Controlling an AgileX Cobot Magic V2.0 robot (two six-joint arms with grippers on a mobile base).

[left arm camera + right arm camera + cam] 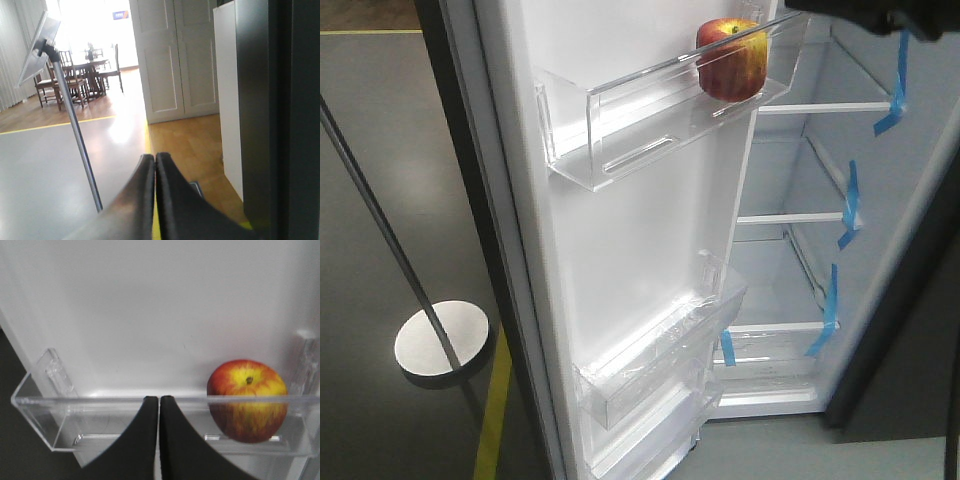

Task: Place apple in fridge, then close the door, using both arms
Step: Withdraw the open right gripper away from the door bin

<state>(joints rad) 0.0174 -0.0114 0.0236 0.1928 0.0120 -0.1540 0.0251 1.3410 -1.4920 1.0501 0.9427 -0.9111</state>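
Note:
The red apple point(731, 58) with a yellow-green patch rests in the upper clear bin point(650, 110) of the open door point(630, 260). In the right wrist view the apple point(247, 400) sits at the bin's right end. My right gripper point(159, 399) is shut and empty, in front of the bin's front wall and left of the apple. The fridge point(820, 220) stands open, white inside, with blue-taped shelves. My left gripper point(154, 156) is shut and empty, beside the dark grey outer side of the fridge point(285, 120). Part of the right arm point(865, 15) shows at the top.
A metal pole on a round base point(442, 343) stands left of the door, also seen as a pole point(75, 130) in the left wrist view. Lower clear bins point(660, 370) line the door. A yellow floor line point(492, 415) runs below.

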